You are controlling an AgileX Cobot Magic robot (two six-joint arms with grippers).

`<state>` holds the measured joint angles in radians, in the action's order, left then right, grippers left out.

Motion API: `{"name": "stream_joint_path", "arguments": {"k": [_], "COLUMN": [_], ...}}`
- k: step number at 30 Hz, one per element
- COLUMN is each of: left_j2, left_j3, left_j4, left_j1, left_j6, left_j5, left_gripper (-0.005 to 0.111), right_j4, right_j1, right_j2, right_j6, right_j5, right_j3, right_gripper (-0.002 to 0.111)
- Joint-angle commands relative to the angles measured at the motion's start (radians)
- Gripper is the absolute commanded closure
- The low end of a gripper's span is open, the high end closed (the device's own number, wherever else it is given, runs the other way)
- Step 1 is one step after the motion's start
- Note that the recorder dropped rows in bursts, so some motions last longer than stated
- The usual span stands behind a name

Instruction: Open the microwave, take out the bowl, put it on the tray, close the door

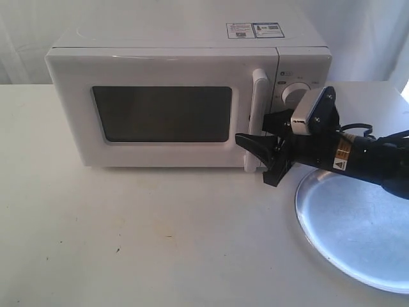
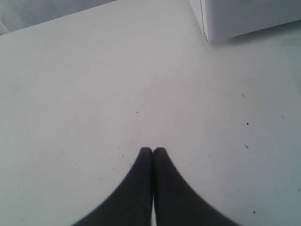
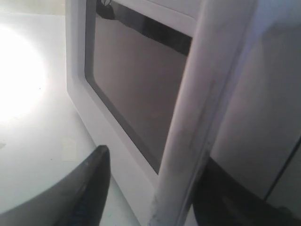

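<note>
White microwave shows unreadable top stickers; right pincer apart astride handle, left pincer together.

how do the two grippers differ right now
The left gripper is shut, fingertips together; the right gripper is open. The left gripper hangs over the table, holding nothing; the right gripper straddles the door handle. Both have dark fingers.

Exterior: faces microwave front, slightly raised. Right wrist: hugs its handle. Left wrist: looks down onto table.
</note>
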<state>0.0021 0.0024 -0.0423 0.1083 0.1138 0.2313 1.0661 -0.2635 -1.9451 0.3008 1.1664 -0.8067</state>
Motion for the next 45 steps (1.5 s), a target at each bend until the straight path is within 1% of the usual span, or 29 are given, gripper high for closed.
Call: {"name": "stream_joint_path", "arguments": {"k": [1,3,4,8,12,15,17,34,45], "left_j2": [-0.002,-0.002,-0.002,-0.002,-0.002,-0.002,-0.002,-0.002,-0.002], "left_j3": [-0.002,-0.002,-0.002,-0.002,-0.002,-0.002,-0.002,-0.002,-0.002], "left_j4": [0.008,0.008,0.008,0.008,0.008,0.008,0.008,0.008,0.008], "left_j1": [0.0,0.0,0.0,0.0,0.0,0.0,0.0,0.0,0.0], "left_j6": [-0.004,-0.004,-0.004,-0.004,-0.004,-0.004,-0.004,-0.004,-0.004], "left_j5": [0.001,0.001,0.001,0.001,0.001,0.001,0.001,0.001,0.001], "left_gripper": [0.107,0.107,0.107,0.107,0.107,0.107,0.107,0.107,0.107], "right_j4": [0.15,0.208,0.238,0.3,0.357,0.405,0.432,0.453,0.456], "right_j1": [-0.068,-0.082,-0.088,-0.105,-0.105,-0.105,-0.105,-0.107,-0.186], "right_j2": [-0.001,-0.001,-0.001,0.001,0.038,0.074,0.088,0.094,0.094], "right_j6": [-0.013,-0.002,-0.004,0.006,0.045,0.111,0.115,0.13,0.119], "right_j5": [0.0,0.0,0.001,0.007,0.018,0.055,0.055,0.055,0.055], "right_j3": [-0.037,-0.05,-0.056,-0.057,-0.057,-0.057,-0.057,-0.057,-0.057], "right_gripper": [0.1,0.107,0.108,0.108,0.108,0.108,0.108,0.108,0.108]}}
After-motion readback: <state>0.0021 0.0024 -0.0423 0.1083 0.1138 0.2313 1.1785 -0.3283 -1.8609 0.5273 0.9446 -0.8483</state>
